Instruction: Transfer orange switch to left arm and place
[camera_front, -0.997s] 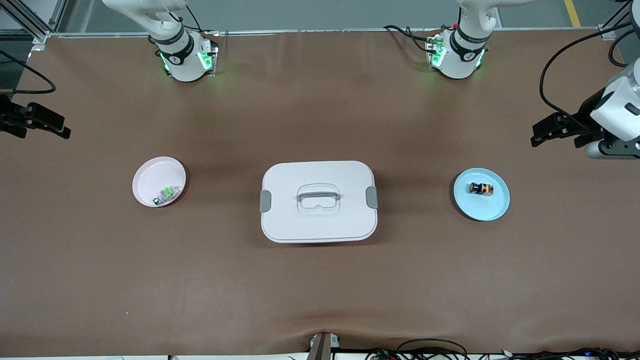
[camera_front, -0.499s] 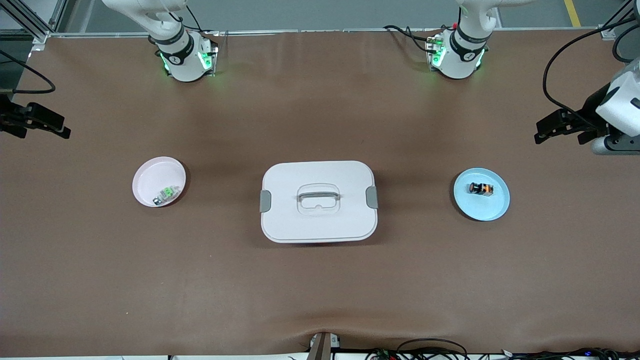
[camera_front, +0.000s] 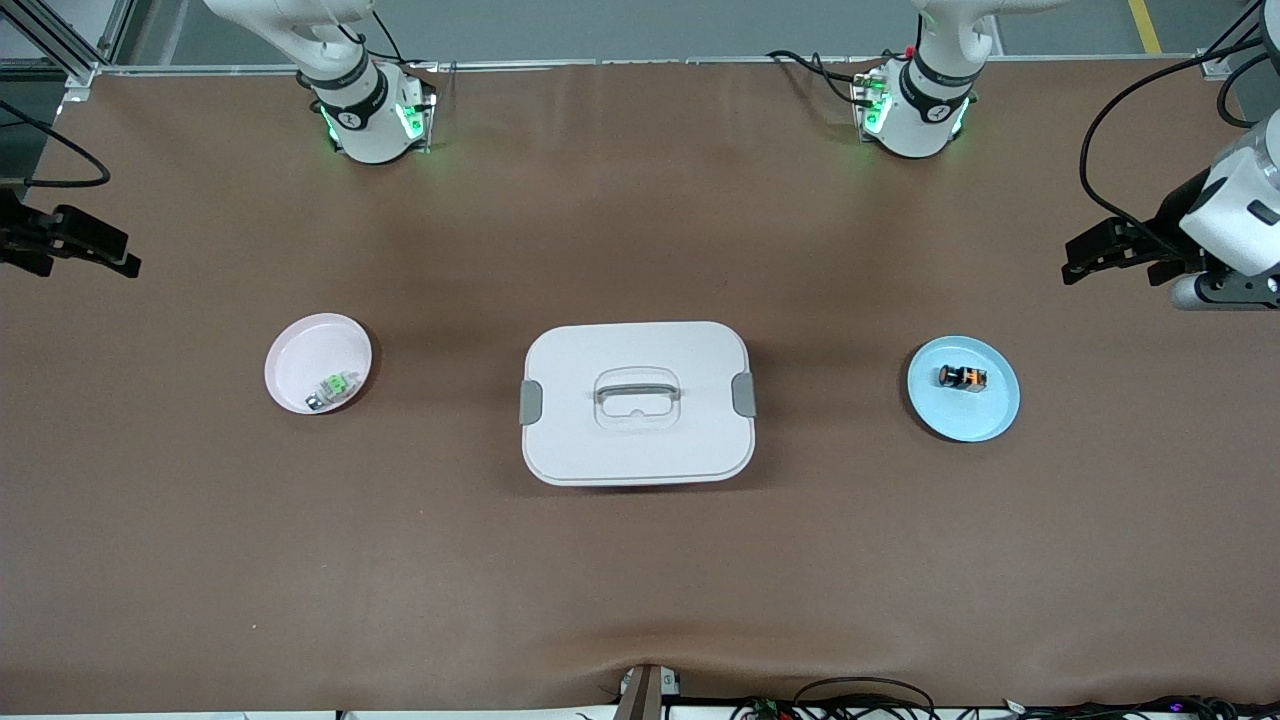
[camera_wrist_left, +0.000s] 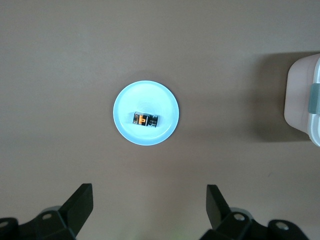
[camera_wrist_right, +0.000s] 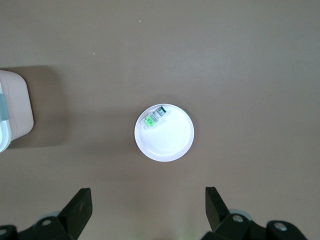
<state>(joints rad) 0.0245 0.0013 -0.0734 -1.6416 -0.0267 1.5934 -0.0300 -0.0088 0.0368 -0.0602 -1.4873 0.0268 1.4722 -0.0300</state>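
Brown matting covers the table (camera_front: 640, 580), and near its edge closest to the front camera we see only bare surface and a small fixture at mid-edge. Farther in, along the table's middle line, stand three things: the blue plate (camera_front: 990, 412) toward the left arm's end, the white box (camera_front: 637, 440) with grey clips at centre, and the pink plate (camera_front: 300, 355) toward the right arm's end. The orange switch (camera_front: 961, 378) lies on its side in the blue plate, untouched; a green-and-silver component (camera_front: 334, 387) rests in the pink plate. What has just changed is small: over the last second the left gripper (camera_front: 1080, 262), high over the left arm's end of the table, drifted toward the edge and has now swung back inward again, fingers spread wide and holding nothing, as the left wrist view confirms with the switch (camera_wrist_left: 145, 119) framed between its open fingers. We judge this to be the opening approach, with no grasp yet made. The right gripper (camera_front: 125, 262) waits over the right arm's end, also spread open and empty, above the pink plate (camera_wrist_right: 170, 145). The box sits squarely between the two plates, so we expect any handover must pass above or around it. Farthest off, both arm bases stand along the back edge.
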